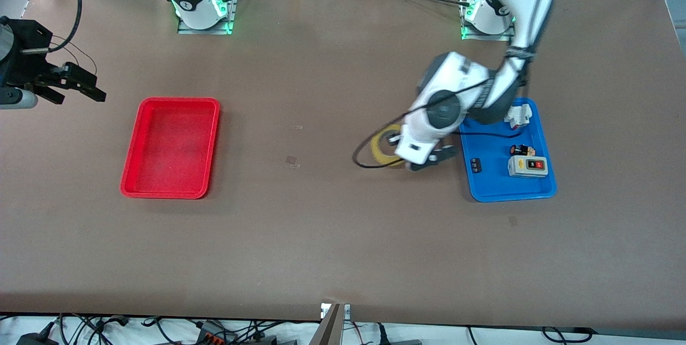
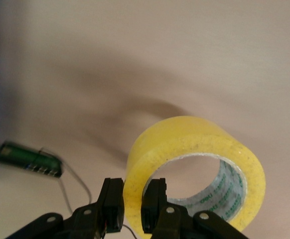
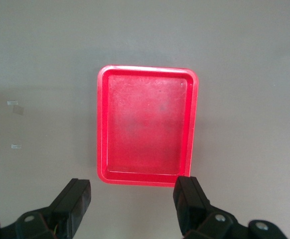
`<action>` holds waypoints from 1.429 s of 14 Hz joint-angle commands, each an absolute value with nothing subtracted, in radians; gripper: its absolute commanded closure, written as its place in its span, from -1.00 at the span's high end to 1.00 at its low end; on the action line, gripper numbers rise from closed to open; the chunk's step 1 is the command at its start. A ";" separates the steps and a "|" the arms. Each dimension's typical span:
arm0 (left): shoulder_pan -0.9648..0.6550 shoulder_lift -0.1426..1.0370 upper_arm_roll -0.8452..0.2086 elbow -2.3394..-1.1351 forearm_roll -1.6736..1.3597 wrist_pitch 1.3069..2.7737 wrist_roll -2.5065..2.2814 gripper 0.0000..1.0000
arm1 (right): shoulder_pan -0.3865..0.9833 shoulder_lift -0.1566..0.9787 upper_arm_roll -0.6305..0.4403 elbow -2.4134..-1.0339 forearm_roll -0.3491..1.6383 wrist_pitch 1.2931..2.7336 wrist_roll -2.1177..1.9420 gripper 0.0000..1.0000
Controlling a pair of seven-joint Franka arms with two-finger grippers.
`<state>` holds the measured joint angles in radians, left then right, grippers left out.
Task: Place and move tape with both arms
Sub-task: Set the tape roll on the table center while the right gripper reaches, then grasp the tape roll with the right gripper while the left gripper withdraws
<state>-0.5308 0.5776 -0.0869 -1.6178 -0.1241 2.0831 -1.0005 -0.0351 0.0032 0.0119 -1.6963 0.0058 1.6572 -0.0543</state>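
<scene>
Left gripper [image 2: 133, 211] clamped on tape [image 2: 195, 164] beside blue tray [image 1: 506, 187]; right gripper [image 3: 132, 204] agape over red tray [image 3: 147, 124]

My front camera looks down from high across the surface [image 1: 321, 238], facing both bases. My left wrist camera sits close over the tape [image 2: 195, 164]. My right wrist camera looks down on the red tray [image 3: 147, 127], shared with the front view.

lab | bolted arm bases [image 1: 203, 10] (green-lit) | cables [image 1: 161, 329] at table's [image 1: 343, 248] edge
</scene>
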 commanded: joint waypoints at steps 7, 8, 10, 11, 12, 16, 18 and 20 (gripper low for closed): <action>-0.715 0.718 -0.075 -1.546 -0.204 2.336 -1.226 1.00 | 0.006 0.176 0.017 -1.669 0.015 1.651 -0.064 0.99; -0.704 0.678 -0.066 -1.545 -0.195 2.274 -1.224 1.00 | 0.024 0.190 0.017 -1.669 0.015 1.648 -0.063 0.99; -0.660 0.590 -0.049 -1.520 -0.186 2.130 -1.220 1.00 | 0.067 0.218 0.017 -1.667 0.018 1.655 -0.061 0.99; -0.617 0.536 -0.048 -1.519 -0.172 2.081 -1.210 1.00 | 0.099 0.230 0.017 -1.666 0.031 1.666 -0.061 0.99; -0.565 0.487 -0.052 -1.519 -0.163 2.006 -1.180 1.00 | 0.136 0.248 0.017 -1.655 0.055 1.698 -0.060 0.99; -0.390 0.350 -0.049 -1.567 -0.163 1.746 -0.866 1.00 | 0.262 0.360 0.017 -1.605 0.113 1.791 -0.010 0.99; -0.306 0.255 -0.048 -1.635 -0.157 1.680 -0.699 1.00 | 0.351 0.452 0.017 -1.528 0.112 1.821 0.072 0.99; -0.246 0.175 -0.048 -1.693 -0.120 1.646 -0.571 1.00 | 0.432 0.546 0.017 -1.455 0.109 1.860 0.170 0.99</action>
<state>-0.2858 0.2909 -0.0375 -1.5849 -0.1598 1.6638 -0.6814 0.3640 0.4367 0.0230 -1.5714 0.0983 1.8491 0.0883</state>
